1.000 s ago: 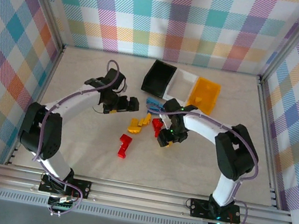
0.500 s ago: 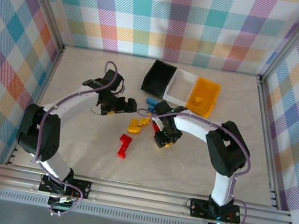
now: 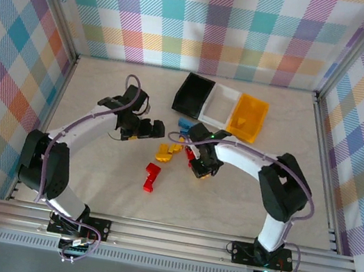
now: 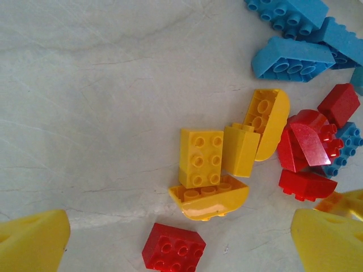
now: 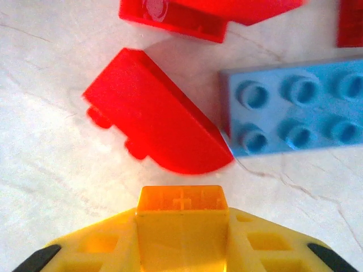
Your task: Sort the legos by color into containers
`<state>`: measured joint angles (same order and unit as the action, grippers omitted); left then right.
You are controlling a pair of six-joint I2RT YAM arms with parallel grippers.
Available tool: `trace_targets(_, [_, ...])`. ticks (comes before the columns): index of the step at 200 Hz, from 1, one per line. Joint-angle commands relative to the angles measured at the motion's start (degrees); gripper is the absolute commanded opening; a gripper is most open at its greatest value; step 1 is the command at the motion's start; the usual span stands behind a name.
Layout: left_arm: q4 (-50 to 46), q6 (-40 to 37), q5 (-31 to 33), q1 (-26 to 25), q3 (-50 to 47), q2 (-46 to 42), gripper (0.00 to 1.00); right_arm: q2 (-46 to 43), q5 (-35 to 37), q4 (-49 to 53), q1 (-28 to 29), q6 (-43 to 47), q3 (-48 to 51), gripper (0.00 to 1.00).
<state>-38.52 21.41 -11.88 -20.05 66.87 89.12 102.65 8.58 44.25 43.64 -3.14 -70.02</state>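
The legos [image 3: 178, 151] lie in a loose pile near the middle of the table [image 3: 89, 183], and the three bins stand side by side at 1 o'clock from this pile, close to the back wall: the black bin [image 3: 188, 98], then the white bin [image 3: 221, 104], then the yellow-orange bin [image 3: 256, 114]. Two red bricks [image 3: 151, 176] lie apart from the pile, at 7 o'clock from it. The left gripper [image 3: 148, 129] hovers at 10 o'clock from the pile, and in its wrist view the yellow fingers [image 4: 31, 241] stand wide apart, with yellow bricks [image 4: 198, 158] in the middle and blue bricks [image 4: 295, 56] at 1 o'clock. The right gripper [image 3: 203, 166] is low over the 3 o'clock side of the pile. Its wrist view shows a red curved brick [image 5: 156, 133] just in front of it, with a blue plate [image 5: 295, 110] beside that brick at 3 o'clock. These fingers are part closed, with a yellow-orange brick between them.
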Motion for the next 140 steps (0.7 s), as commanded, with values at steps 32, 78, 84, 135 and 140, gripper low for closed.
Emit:
trace_targets(32, [-7.13, -4.15, 3.11, -1.87, -0.22, -3.86, 1.0, -10.8, -3.48, 4.62, -10.6, -8.3, -6.94, 0.35])
trace_targets(78, [-10.12, -2.13, 3.51, -5.79, -3.73, -6.44, 0.97, 1.17, -5.68, 6.38, -25.36, -13.44, -23.55, 0.34])
trace_targets(84, [-10.37, -1.74, 3.67, -6.34, -4.27, -7.0, 0.97, 3.42, -5.59, 6.46, -26.25, -13.85, -25.69, 0.34])
trace_targets(135, [-12.98, 2.53, 4.68, -9.91, -9.75, -11.27, 0.94, 20.93, -4.1, 9.25, -32.04, -16.29, -42.34, 0.34])
trace_targets(140, [-13.05, 2.87, 4.75, -10.2, -10.31, -11.82, 0.93, 22.32, -3.97, 9.88, -32.34, -16.21, -44.17, 0.35])
